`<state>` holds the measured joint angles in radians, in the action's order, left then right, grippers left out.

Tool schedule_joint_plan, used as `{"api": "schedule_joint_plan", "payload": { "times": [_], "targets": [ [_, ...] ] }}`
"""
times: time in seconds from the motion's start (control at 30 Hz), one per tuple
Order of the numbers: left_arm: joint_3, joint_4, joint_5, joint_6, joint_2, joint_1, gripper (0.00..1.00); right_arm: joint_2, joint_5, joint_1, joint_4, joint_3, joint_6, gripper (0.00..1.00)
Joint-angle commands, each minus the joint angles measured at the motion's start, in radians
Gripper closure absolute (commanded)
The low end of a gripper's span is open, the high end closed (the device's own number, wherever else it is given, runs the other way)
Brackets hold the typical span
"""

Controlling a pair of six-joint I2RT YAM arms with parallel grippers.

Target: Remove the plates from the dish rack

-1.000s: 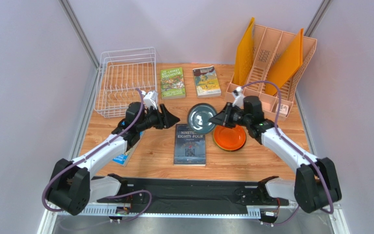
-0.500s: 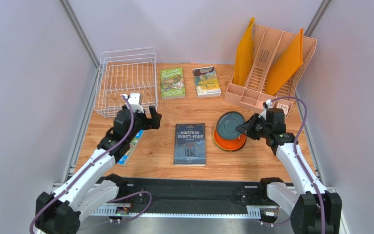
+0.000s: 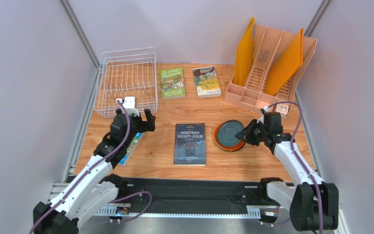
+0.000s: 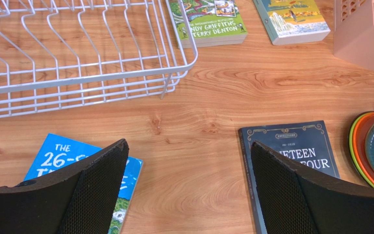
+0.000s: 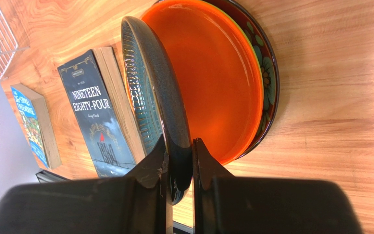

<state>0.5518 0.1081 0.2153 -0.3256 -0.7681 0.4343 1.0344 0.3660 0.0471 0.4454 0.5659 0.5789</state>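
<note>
The white wire dish rack (image 3: 125, 80) stands empty at the back left; its near corner shows in the left wrist view (image 4: 77, 58). My right gripper (image 3: 245, 136) is shut on the near rim of the dark teal-grey plate (image 3: 230, 131), which it holds tilted just over the stack. In the right wrist view my right gripper (image 5: 179, 161) pinches this plate (image 5: 147, 83) edge-on above the orange plate (image 5: 213, 73). The dark red floral plate (image 5: 268, 73) lies at the bottom. A lime green rim (image 4: 351, 141) shows in the stack. My left gripper (image 3: 142, 122) is open and empty (image 4: 189, 151) in front of the rack.
A dark "Nineteen Eighty-Four" book (image 3: 190, 144) lies mid-table, left of the plate stack. A blue book (image 4: 77, 165) lies under my left gripper. Two books (image 3: 172, 83) (image 3: 206, 81) lie at the back. The peach organizer (image 3: 272, 63) with orange dividers stands at the back right.
My right gripper carried the teal-grey plate from mid-table to the right and lowered it over the orange plate. My left arm pulled back to the left, empty.
</note>
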Motion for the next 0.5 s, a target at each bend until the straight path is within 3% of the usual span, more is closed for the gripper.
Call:
{"api": "schedule_joint_plan", "payload": {
  "times": [0.0, 0.1, 0.2, 0.23, 0.47],
  "targets": [
    [0.0, -0.001, 0.002, 0.017, -0.007, 0.003, 0.0, 0.013, 0.048, -0.004, -0.097, 0.003, 0.012, 0.98],
    [0.002, -0.004, -0.001, 0.014, -0.014, 0.003, 0.0, 0.024, 0.054, -0.004, -0.1, 0.006, 0.013, 0.95],
    [0.007, -0.004, -0.004, 0.013, -0.019, 0.003, 0.0, 0.03, 0.057, -0.003, -0.096, 0.009, 0.013, 0.75],
    [0.005, -0.005, -0.01, 0.014, -0.019, 0.003, 0.0, 0.03, 0.054, -0.003, -0.099, 0.008, 0.015, 0.61],
    [0.005, -0.013, -0.025, 0.007, -0.026, 0.003, 0.0, 0.039, 0.048, -0.004, -0.099, 0.009, 0.003, 0.39]
  ]
}}
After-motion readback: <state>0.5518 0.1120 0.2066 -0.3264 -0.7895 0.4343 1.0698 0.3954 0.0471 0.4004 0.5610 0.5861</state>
